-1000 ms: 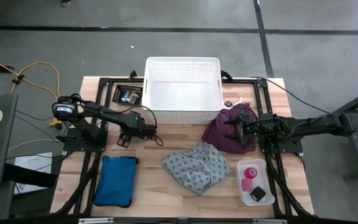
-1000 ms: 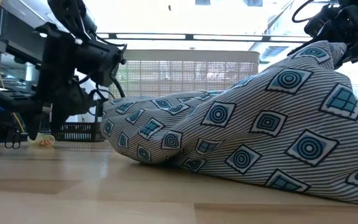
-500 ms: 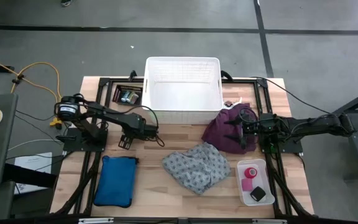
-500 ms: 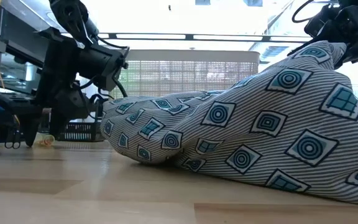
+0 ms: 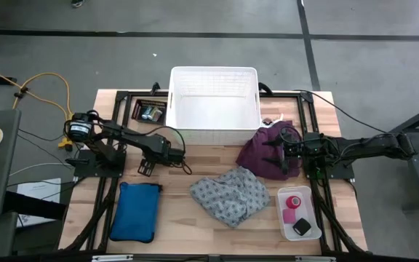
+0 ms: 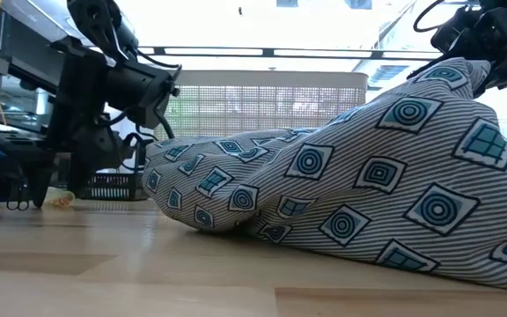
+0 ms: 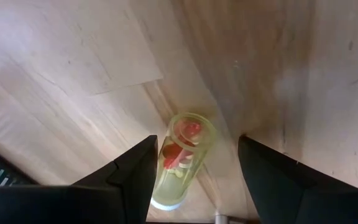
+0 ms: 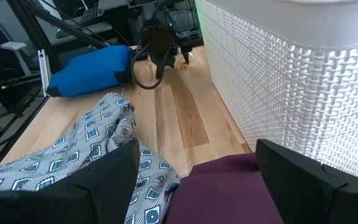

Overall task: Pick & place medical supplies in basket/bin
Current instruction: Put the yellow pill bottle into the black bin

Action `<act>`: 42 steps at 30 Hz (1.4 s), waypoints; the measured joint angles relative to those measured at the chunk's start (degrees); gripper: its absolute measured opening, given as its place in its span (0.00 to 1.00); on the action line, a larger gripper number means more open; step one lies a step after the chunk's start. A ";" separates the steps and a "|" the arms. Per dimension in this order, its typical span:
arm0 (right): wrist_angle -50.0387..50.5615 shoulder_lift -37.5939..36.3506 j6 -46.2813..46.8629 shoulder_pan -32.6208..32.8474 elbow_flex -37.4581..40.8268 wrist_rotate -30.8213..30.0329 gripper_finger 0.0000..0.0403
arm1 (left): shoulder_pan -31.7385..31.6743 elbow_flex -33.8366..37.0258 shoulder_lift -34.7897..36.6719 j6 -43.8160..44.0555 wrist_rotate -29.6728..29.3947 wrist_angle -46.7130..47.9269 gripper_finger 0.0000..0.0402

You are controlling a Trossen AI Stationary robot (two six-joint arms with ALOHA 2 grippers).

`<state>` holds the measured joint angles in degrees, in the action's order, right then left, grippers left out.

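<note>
A small clear bottle (image 7: 180, 159) with red and yellow bits inside lies on its side on the wood; it also shows in the low view (image 6: 61, 200). My left gripper (image 7: 196, 140) (image 5: 145, 166) points down over it, open, one finger on each side and apart from it. My right gripper (image 8: 196, 149) (image 5: 273, 153) stands open, nearly level, just over the purple cloth (image 5: 262, 154), which lies heaped beside the white basket (image 5: 214, 106). The grey patterned cloth (image 5: 230, 195) lies crumpled at the table's middle. A pink tape roll (image 5: 292, 201) and a small black block (image 5: 302, 227) sit in a clear tray (image 5: 288, 230).
A blue pouch (image 5: 137, 211) lies near the front left. A small dark bin (image 5: 150, 111) with items stands left of the basket. Black frame rails (image 5: 104, 196) run along both sides of the table. Bare wood lies between the bottle and the grey patterned cloth.
</note>
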<state>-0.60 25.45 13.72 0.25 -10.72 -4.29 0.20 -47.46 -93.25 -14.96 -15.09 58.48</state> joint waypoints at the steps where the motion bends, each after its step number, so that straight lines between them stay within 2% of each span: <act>1: 0.00 0.00 0.00 0.02 0.00 0.00 0.77 | 0.20 0.00 0.00 0.01 0.00 0.00 0.54; 9: 0.00 0.00 -0.01 0.00 0.01 -0.01 0.77 | 1.25 0.00 0.00 0.42 -1.08 0.31 0.52; 19: 0.00 0.01 0.00 0.00 0.00 0.00 0.77 | 1.23 0.00 0.00 1.36 -1.66 0.47 0.34; 25: 0.00 -0.02 -0.01 0.00 0.01 0.00 0.77 | 1.23 0.00 0.00 2.28 -1.66 0.83 0.26; 37: 0.00 -0.02 -0.01 0.01 0.00 -0.01 0.77 | 1.31 -0.02 0.00 3.47 -1.25 2.08 0.24; 42: 0.00 0.01 0.00 0.00 0.00 -0.02 0.77 | 2.92 -2.62 0.00 6.58 -1.11 5.89 0.24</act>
<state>-0.60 25.45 13.72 0.25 -10.72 -4.31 3.12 -50.09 -93.25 -8.38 -16.21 64.37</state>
